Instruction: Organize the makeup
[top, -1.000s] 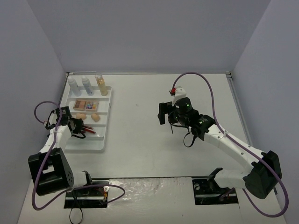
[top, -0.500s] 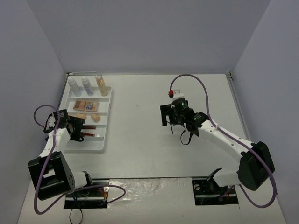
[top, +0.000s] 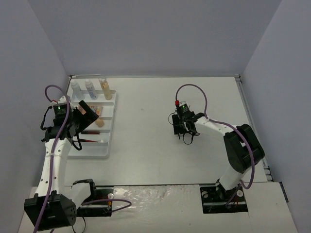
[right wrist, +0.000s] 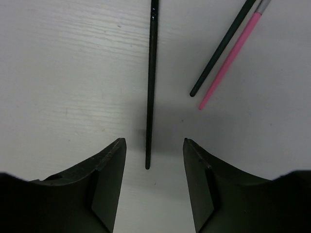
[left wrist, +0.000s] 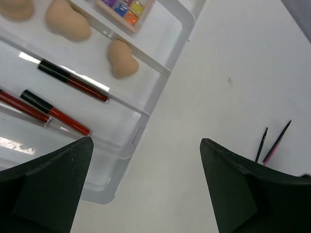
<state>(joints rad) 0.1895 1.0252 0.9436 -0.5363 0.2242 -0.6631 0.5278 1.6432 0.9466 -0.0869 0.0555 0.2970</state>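
- Three red-and-black pencils (left wrist: 73, 81) are already laid in the near slots of the white tray (top: 92, 150). The left tool (left wrist: 143, 145) is spread wide above them, with nothing held.
- Three brushes (right wrist: 223, 48) are left on the table (top: 146, 145), well apart from the tray. One black brush (right wrist: 151, 73) is straddled by the half-closed right tool (right wrist: 154, 143) and is not yet gripped.
- Farther back, three sponges (left wrist: 121, 59), a palette (left wrist: 125, 7) and three bottles (top: 91, 88) are sorted.

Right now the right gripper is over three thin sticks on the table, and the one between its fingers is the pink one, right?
Not quite: the black stick is the one lying between the fingers of the right gripper. The pink stick lies off to one side, beside a second dark stick. The right wrist view shows it; the rest holds.
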